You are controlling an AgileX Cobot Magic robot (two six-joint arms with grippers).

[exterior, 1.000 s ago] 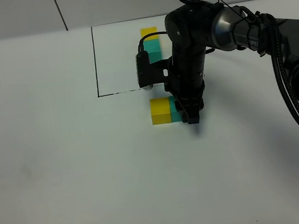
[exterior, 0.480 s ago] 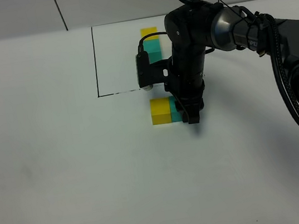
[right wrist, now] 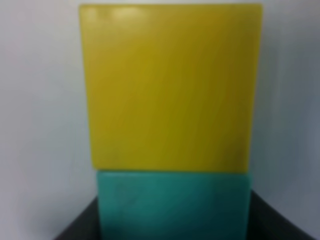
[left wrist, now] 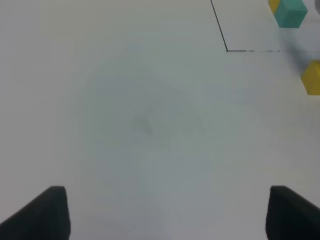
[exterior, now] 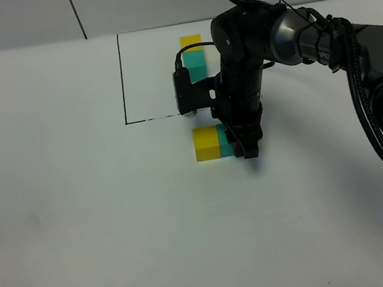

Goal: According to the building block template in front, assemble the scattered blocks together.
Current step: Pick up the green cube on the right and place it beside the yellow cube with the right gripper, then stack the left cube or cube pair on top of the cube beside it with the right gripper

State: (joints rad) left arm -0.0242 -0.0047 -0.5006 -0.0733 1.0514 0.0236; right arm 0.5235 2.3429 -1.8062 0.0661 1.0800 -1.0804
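The building block template, a yellow cube (exterior: 191, 41) joined to a teal cube (exterior: 196, 60), stands at the back inside a thin black-line rectangle (exterior: 123, 81). In front of the rectangle the scattered yellow cube (exterior: 206, 143) and teal cube (exterior: 224, 143) lie side by side, touching. My right gripper (exterior: 244, 146) points down with its fingers on both sides of the teal cube. In the right wrist view the yellow cube (right wrist: 170, 85) sits flush against the teal cube (right wrist: 172, 205). My left gripper (left wrist: 167, 215) is open and empty over bare table, out of the exterior view.
The white table (exterior: 81, 225) spreads to the left and front. The right arm's black body and cables (exterior: 351, 54) cross the right side. The left wrist view shows the rectangle's corner (left wrist: 227, 50), the template's teal cube (left wrist: 291, 13) and the loose yellow cube (left wrist: 312, 76).
The right gripper and its wrist camera have shifted very slightly towards the front. The cubes stay together. The left side shows no change.
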